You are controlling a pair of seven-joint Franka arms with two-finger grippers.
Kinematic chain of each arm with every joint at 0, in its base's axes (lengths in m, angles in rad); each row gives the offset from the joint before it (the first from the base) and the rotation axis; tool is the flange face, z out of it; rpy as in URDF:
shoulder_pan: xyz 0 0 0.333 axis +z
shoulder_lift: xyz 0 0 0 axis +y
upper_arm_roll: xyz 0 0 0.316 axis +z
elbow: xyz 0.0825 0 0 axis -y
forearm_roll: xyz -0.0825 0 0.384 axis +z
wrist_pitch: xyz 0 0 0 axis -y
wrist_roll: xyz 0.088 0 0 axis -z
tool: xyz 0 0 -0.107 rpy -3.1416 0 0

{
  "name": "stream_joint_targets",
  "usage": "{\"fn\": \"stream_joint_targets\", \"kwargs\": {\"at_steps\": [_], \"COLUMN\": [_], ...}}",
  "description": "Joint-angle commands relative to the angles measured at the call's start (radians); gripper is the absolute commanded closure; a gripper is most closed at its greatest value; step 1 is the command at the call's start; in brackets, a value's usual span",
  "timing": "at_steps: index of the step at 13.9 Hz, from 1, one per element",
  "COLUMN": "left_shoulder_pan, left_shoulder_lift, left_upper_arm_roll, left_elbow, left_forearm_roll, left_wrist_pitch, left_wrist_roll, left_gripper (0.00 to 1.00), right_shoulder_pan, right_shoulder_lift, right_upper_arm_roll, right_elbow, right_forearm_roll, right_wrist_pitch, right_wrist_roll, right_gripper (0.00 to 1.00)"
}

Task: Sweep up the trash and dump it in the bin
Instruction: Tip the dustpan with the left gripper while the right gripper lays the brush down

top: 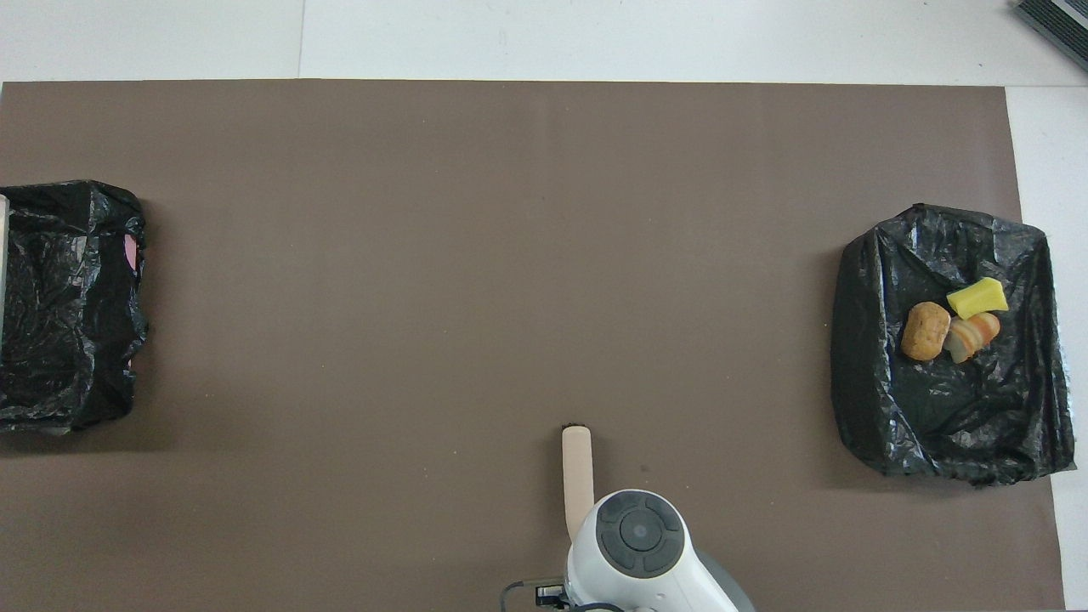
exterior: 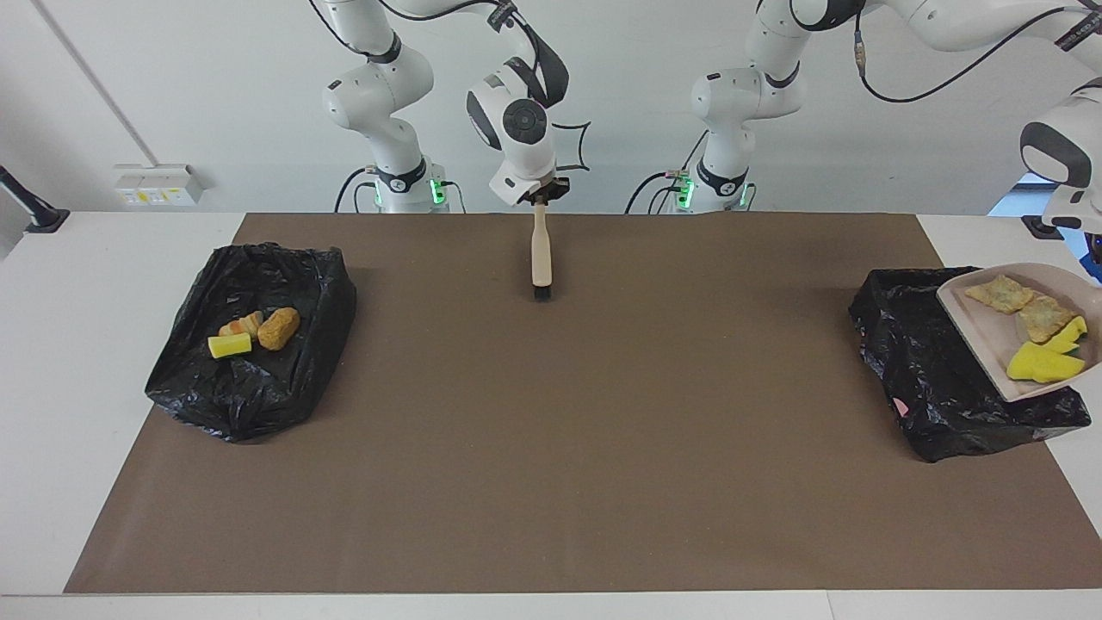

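The left pincer (exterior: 1095, 257), half cut off at three o'clock in the facing view, looks clamped on the dustpan (exterior: 981, 331), which hangs with four pieces of trash (exterior: 1042, 363) over the black-lined bin (exterior: 930, 362). Tip its open lip slowly toward the bag's middle, because the pan overhangs the bin's outer rim and the bench edge. Three scraps (exterior: 254, 331) lie in the nine o'clock bin (exterior: 250, 387). The right pincer (exterior: 540, 194), clamped on the brush (exterior: 541, 254), waits at twelve, well apart.
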Motion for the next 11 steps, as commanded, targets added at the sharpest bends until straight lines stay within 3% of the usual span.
{"fn": "stream_joint_targets", "kwargs": {"at_steps": [1,5,6,7,8,9,11], "left_shoulder_pan": [-0.003,-0.011,-0.011,-0.011,-0.011,-0.011,-0.011], "left_shoulder_lift": [-0.018,-0.024,-0.024,-0.026,-0.030,-0.038,-0.044], "left_upper_arm_roll": [0.001,0.001,0.001,0.001,0.001,0.001,-0.002], "left_elbow": [-0.029,-0.026,-0.018,-0.010,-0.004,0.003,0.038], "left_forearm_roll": [0.161,0.280,0.300,0.309,0.332,0.356,0.370], "left_wrist_pitch": [0.026,0.004,-0.002,-0.005,-0.019,-0.032,-0.063], "left_wrist_roll": [-0.045,-0.083,-0.092,-0.111,-0.111,-0.111,-0.108], "left_gripper": [1.00,1.00,1.00,1.00,1.00,1.00,1.00], "right_shoulder_pan": [0.003,0.000,-0.009,-0.015,-0.016,-0.016,-0.016], "right_shoulder_lift": [-0.010,0.002,0.011,0.016,0.016,0.018,0.024], "right_upper_arm_roll": [-0.003,-0.003,-0.004,-0.003,-0.003,-0.003,-0.003], "right_elbow": [-0.043,-0.046,-0.043,-0.039,-0.036,-0.030,-0.017], "right_forearm_roll": [0.021,0.021,0.022,0.022,0.022,0.022,0.022], "right_wrist_pitch": [0.059,0.078,0.076,0.073,0.073,0.070,0.064], "right_wrist_roll": [0.025,0.053,0.055,0.046,0.030,0.027,0.029], "right_gripper": [1.00,1.00,0.96,0.60,0.15,0.00,0.00]}}
